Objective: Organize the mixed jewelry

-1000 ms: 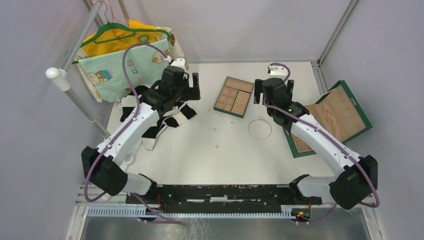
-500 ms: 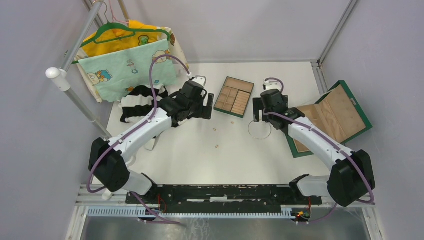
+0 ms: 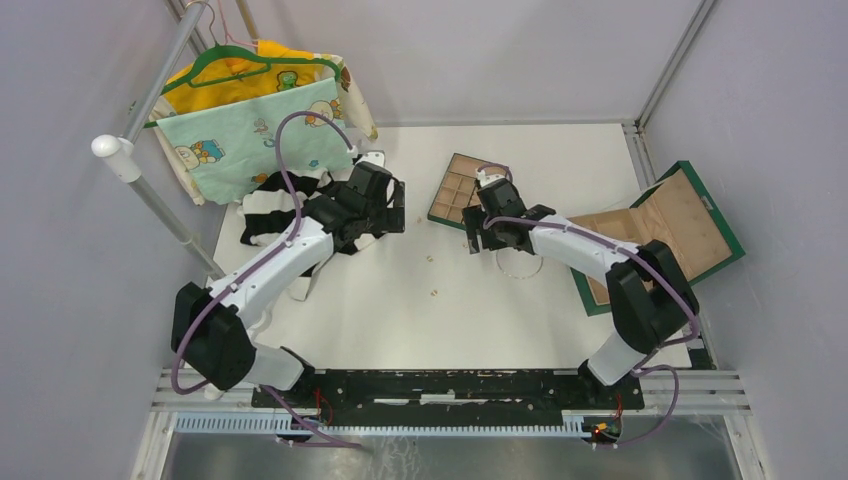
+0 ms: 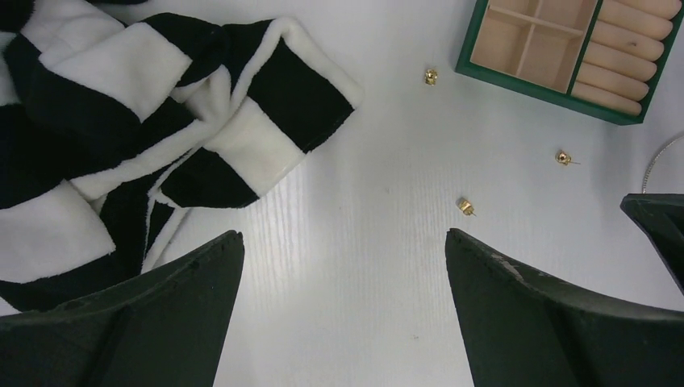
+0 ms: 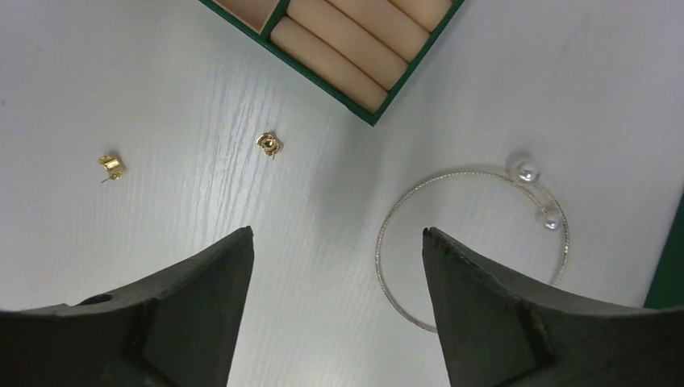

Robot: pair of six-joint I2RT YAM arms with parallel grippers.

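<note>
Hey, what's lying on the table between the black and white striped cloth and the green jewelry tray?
Three small gold earrings lie there, near the green tray; otherwise the table is bare. The left wrist view shows them.

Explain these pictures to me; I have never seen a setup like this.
Two white robot arms are bolted to a table. The wide picture looks down from above them; the other two come from a camera on each wrist, with the dark fingers at the bottom. The left hand hangs open by a striped cloth. The right hand, also open, hangs near a thin silvery hoop with two pearls. A few small gold pieces lie loose near a green-rimmed tray. Nothing is held.
</note>
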